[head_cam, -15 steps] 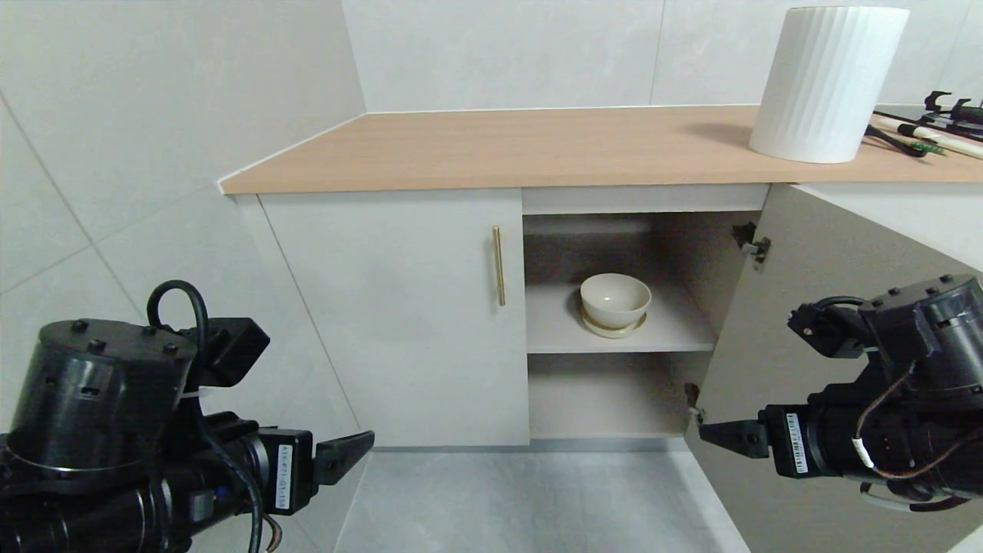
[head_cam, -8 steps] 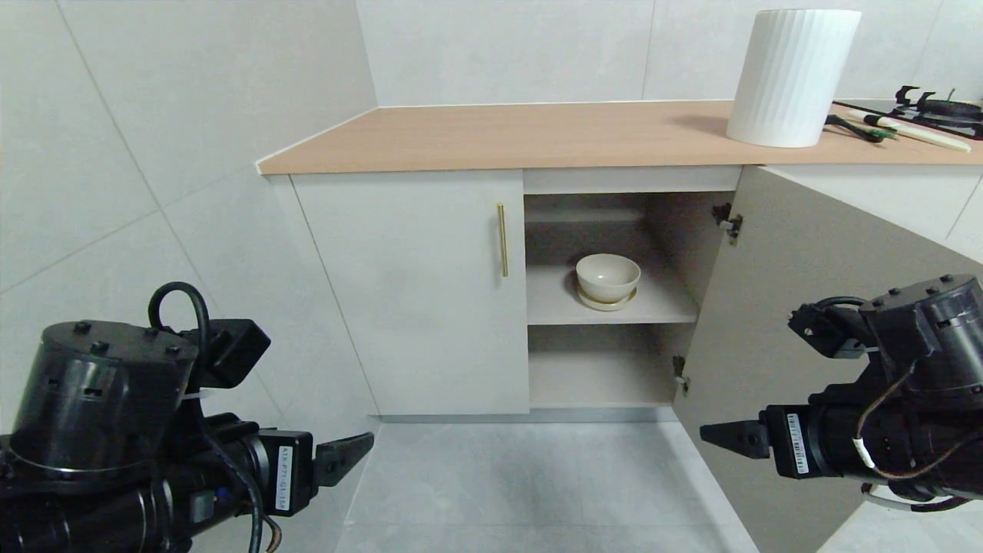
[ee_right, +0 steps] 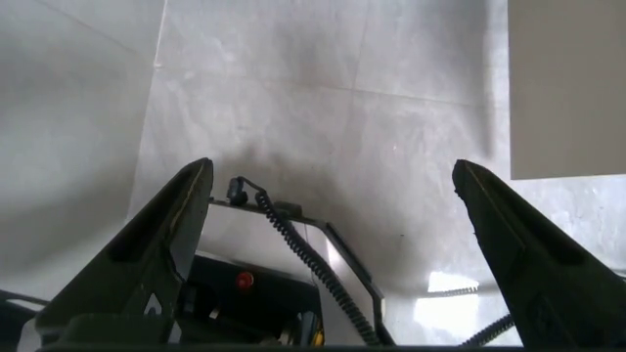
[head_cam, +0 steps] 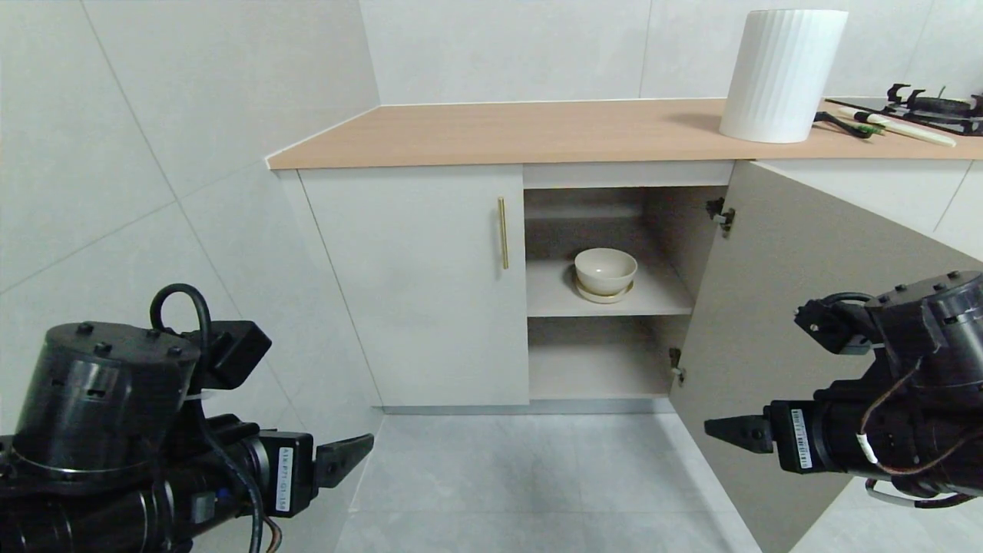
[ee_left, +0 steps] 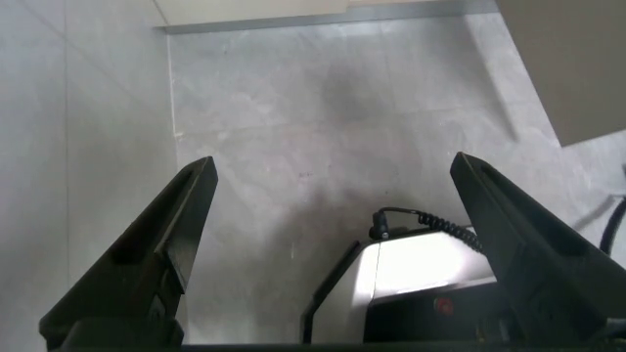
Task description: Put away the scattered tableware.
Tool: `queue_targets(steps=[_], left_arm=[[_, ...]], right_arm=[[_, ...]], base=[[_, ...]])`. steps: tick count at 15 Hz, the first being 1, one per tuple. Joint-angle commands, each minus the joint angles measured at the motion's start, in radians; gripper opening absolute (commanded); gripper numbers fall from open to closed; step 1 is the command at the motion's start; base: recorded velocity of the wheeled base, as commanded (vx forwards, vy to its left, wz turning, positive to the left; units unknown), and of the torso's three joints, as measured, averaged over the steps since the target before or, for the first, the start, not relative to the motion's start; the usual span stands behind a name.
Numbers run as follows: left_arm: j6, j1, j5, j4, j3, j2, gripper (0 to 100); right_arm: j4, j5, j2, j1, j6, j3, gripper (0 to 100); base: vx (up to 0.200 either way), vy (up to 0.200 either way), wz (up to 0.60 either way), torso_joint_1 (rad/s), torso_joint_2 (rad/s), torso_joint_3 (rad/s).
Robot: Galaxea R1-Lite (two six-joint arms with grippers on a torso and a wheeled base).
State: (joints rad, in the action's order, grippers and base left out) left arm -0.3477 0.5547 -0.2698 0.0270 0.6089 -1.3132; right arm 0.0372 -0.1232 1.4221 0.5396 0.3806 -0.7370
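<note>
1. Tiled floor (head_cam: 537, 476): spreads pale grey in front of the cabinet and beneath both arms.
2. Wooden surface (head_cam: 537, 130): tops the cabinet and meets the tiled wall at the back and on the left.
3. Cabinet (head_cam: 422, 307): left door shut, right door (head_cam: 776, 307) swung wide open on its hinges, baring the compartment behind it.
4. White ribbed cylinder (head_cam: 782, 73): stands upright on the surface above the open compartment's right side, with long utensils (head_cam: 883, 123) lying just beside it, farther right.
5. Left jaws: low on the left over the floor, well apart from the cabinet. Spread wide, fingers (ee_left: 166, 244) far apart, holding nothing.
6. Right jaws: low on the right, in front of the open door. Also gaping wide, fingers (ee_right: 161, 244) far apart, gripping nothing.
7. Upper shelf (head_cam: 668, 296): inside the open compartment, carries the tableware.
8. Bowl (head_cam: 606, 269): cream, upright, sits on the saucer near the middle of the upper shelf.
9. Saucer (head_cam: 614, 296): lies flat under the bowl, rim showing around the bowl's base.
10. Handle (head_cam: 502, 242): slim brass bar, upright near the shut door's right edge.
</note>
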Motion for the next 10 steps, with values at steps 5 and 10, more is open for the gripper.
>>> queue_targets(steps=[5, 10], left_arm=[[-0.001, 0.001, 0.0, 0.001, 0.0, -0.006, 100], [0.003, 0.001, 0.0, 0.001, -0.001, -0.014, 100]], right_arm=[[0.201, 0.002, -0.026, -0.092, -0.046, -0.084, 100], [0.311, 0.0, -0.049, -0.128, -0.062, -0.13, 100]], base=[[0.0, 0.0, 0.0, 0.0, 0.0, 0.0], [0.0, 0.0, 0.0, 0.0, 0.0, 0.0]])
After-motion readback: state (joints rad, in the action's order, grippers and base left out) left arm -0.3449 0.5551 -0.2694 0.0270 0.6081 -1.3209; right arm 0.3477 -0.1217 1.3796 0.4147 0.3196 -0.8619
